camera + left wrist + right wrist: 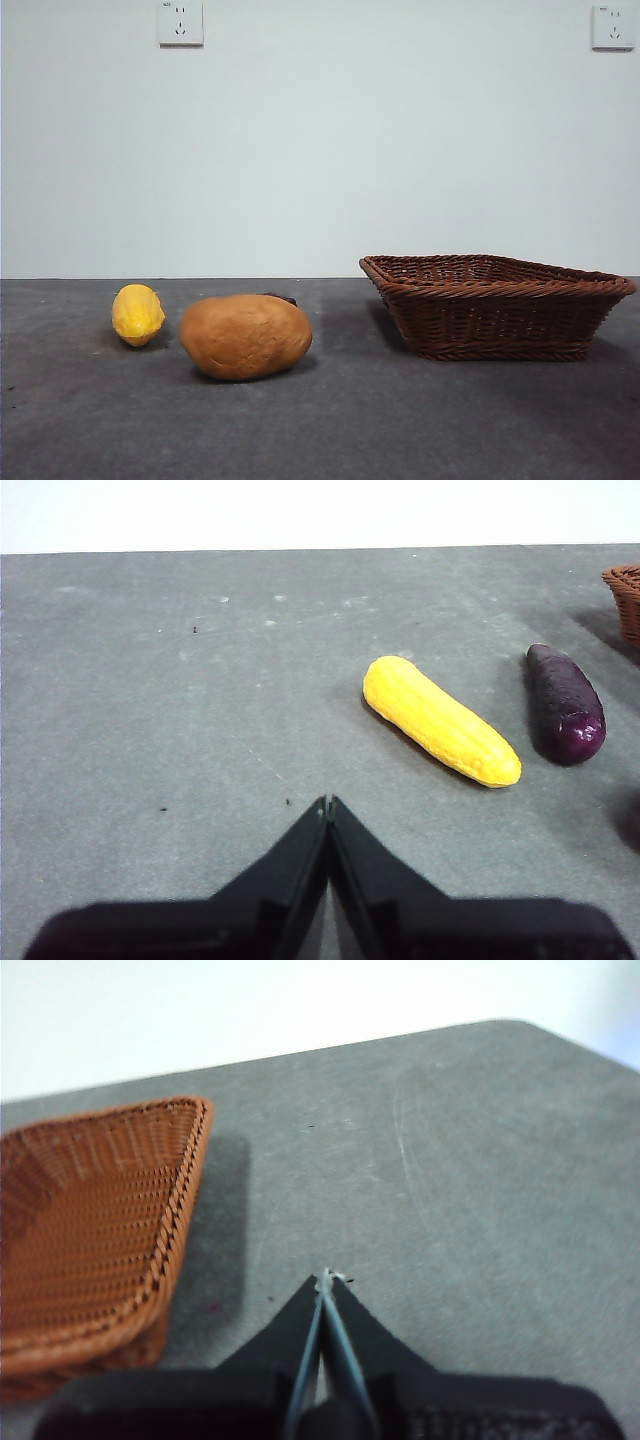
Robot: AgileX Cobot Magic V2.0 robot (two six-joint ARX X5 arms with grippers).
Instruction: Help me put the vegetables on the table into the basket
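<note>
The small bright-yellow bumpy vegetable (138, 314) lies on the dark-grey table (400, 420) at the left. In the left wrist view it shows as a long corn cob (440, 720). The large orange-brown potato (246, 336) lies just right of it. The dark-brown wicker basket (490, 325) stands at the right, with nothing showing above its rim. My left gripper (327, 802) is shut and empty, hanging short of the corn. My right gripper (325, 1278) is shut and empty, beside the basket (90, 1210). Neither arm shows in the front view.
A dark purple eggplant (566, 702) lies next to the corn, on the basket's side; in the front view only its dark tip (284, 298) peeks from behind the potato. A basket corner (625, 590) shows in the left wrist view. A white wall with two sockets stands behind the table.
</note>
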